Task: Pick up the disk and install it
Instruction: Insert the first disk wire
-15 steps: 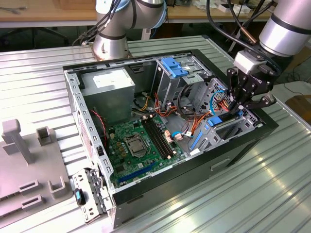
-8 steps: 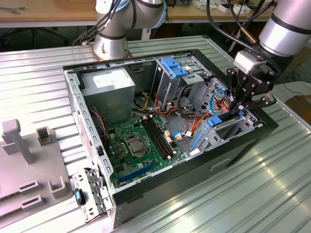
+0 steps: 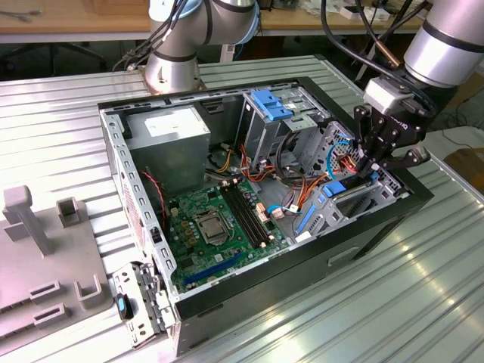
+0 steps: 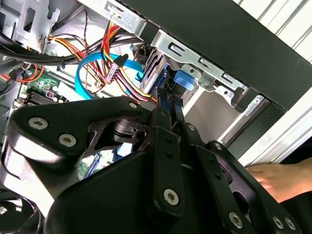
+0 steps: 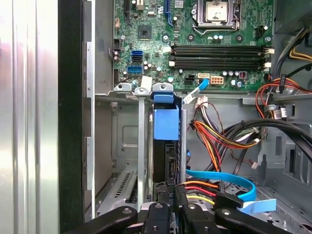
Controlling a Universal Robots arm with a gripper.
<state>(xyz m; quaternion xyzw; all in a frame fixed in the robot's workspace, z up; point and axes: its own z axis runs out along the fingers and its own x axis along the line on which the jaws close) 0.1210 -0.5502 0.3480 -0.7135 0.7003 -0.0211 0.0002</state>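
Note:
The disk, a grey drive in a bright blue carrier, stands on edge in the metal drive bay at the corner of the open computer case. My gripper is at its near end, with the fingers close together on either side of the carrier's edge. In the second wrist view the gripper clamps the thin blue and grey edge of the disk. In the exterior view the gripper hangs over the case's right end, above the disk.
Orange, yellow and red wire bundles and a blue flat cable lie right beside the bay. The motherboard and power supply fill the rest of the case. A hand rests outside the case. Grey fixtures stand at the exterior view's left.

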